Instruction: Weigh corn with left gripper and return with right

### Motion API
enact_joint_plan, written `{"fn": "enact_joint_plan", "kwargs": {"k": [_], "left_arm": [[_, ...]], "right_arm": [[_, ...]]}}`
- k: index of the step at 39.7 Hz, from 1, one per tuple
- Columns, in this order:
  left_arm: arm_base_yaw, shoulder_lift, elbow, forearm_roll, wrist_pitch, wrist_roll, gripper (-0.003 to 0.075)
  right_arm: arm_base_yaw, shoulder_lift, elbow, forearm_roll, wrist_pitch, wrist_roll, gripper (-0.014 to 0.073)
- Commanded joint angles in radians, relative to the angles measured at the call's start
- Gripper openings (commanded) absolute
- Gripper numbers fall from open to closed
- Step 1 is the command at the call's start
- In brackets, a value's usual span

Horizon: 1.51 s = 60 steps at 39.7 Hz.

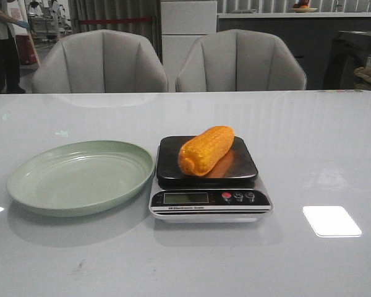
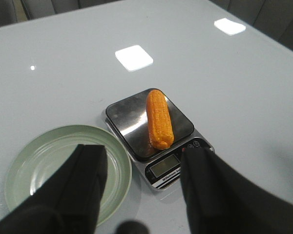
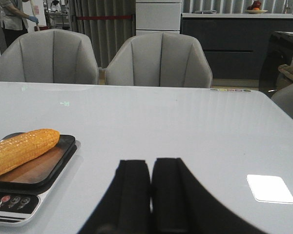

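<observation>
The orange-yellow corn [image 1: 205, 149] lies on the dark platform of a small kitchen scale [image 1: 210, 203] at the middle of the table. It also shows in the left wrist view [image 2: 158, 118] and in the right wrist view [image 3: 20, 150]. My left gripper [image 2: 144, 168] is open and empty, raised above the table on the near side of the scale and the plate. My right gripper [image 3: 151, 168] is shut and empty, raised well above bare table to the right of the scale. Neither arm shows in the front view.
An empty pale green plate [image 1: 80, 176] sits just left of the scale; it also shows in the left wrist view [image 2: 49, 163]. Two grey chairs [image 1: 102, 62] stand behind the table's far edge. A person stands at the far left.
</observation>
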Motion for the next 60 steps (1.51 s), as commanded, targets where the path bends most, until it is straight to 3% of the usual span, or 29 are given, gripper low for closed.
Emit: {"fn": "enact_joint_plan", "kwargs": {"k": [1, 14, 22, 31, 39, 47, 56, 60], "left_arm": [[0.002, -0.179, 0.081, 0.027, -0.104, 0.000, 0.0395], [0.002, -0.594, 0.302, 0.095, -0.086, 0.000, 0.0395], [0.002, -0.652, 0.311, 0.188, 0.015, 0.000, 0.0395], [0.002, -0.652, 0.328, 0.242, 0.033, 0.000, 0.0395], [0.002, -0.652, 0.361, 0.242, 0.032, 0.000, 0.0395], [0.002, -0.652, 0.366, 0.242, -0.006, 0.000, 0.0395], [0.002, -0.652, 0.366, 0.242, -0.008, 0.000, 0.0395], [0.002, -0.652, 0.366, 0.242, -0.008, 0.000, 0.0395]], "right_arm": [[-0.004, -0.020, 0.012, -0.011, -0.083, -0.006, 0.0165], [-0.004, -0.020, 0.012, -0.011, -0.083, -0.006, 0.0165], [-0.004, -0.020, 0.012, -0.011, -0.084, -0.006, 0.0165], [-0.004, -0.020, 0.011, -0.011, -0.090, -0.006, 0.0165], [-0.003, -0.019, 0.003, 0.017, -0.250, 0.020, 0.0165], [-0.003, 0.096, -0.152, 0.024, -0.081, 0.038, 0.0165], [-0.003, 0.288, -0.385, 0.024, 0.219, 0.038, 0.0165], [-0.003, 0.316, -0.397, 0.024, 0.249, 0.038, 0.0165]]}}
